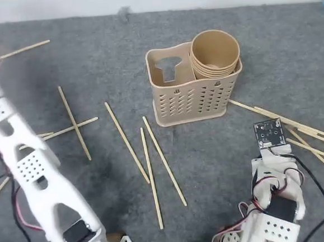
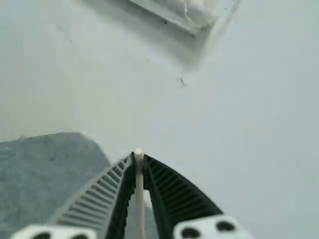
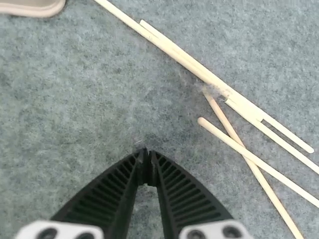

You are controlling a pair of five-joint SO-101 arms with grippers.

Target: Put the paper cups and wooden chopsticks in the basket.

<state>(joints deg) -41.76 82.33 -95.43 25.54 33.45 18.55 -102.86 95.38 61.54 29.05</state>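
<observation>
High view: one basket; one chopstick between left jaws; right jaws closed, empty.

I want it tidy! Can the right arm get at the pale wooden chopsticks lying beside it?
Probably yes. The right gripper is shut and empty above the grey carpet, and the pale wooden chopsticks lie close by, nothing between. It must open first.

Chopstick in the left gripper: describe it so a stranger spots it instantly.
Find the white left arm at the grey mat's edge. At its tip, the fingers pinch one chopstick. The other chopsticks lie loose on the mat.
</observation>
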